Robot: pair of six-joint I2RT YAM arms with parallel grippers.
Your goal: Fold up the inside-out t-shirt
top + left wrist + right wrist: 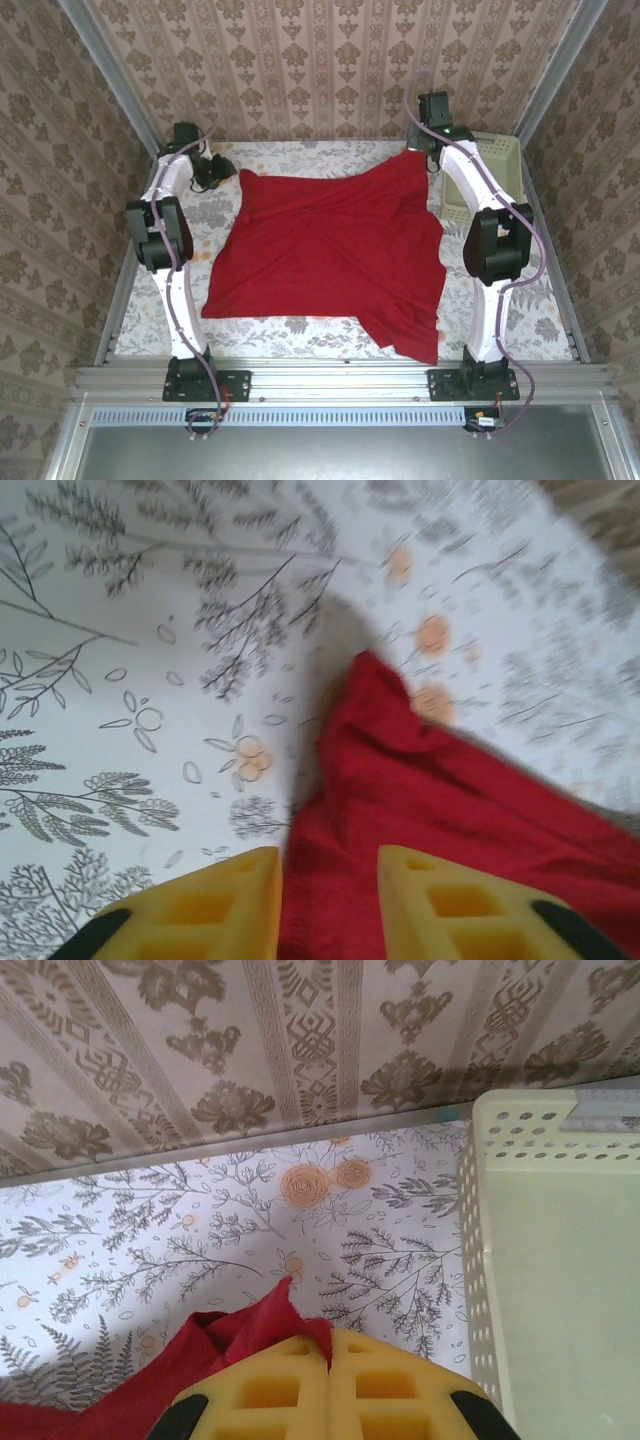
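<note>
The inside-out t-shirt (330, 250) is bright red and lies spread across the flowered table, its far right corner pulled up into a peak. My right gripper (427, 158) is at that far right corner. In the right wrist view its yellow jaws (330, 1345) are shut on a fold of the red cloth (250, 1325). My left gripper (214, 172) is at the shirt's far left corner. In the left wrist view the left gripper (328, 880) is open, and the red cloth (430, 800) lies on the table between and beyond its yellow fingers (200, 910).
A pale perforated basket (497, 165) stands at the far right, just beside the right gripper, its wall (478, 1260) close in the right wrist view. The patterned back wall (330, 70) rises right behind both grippers. Metal frame rails run along the table's sides.
</note>
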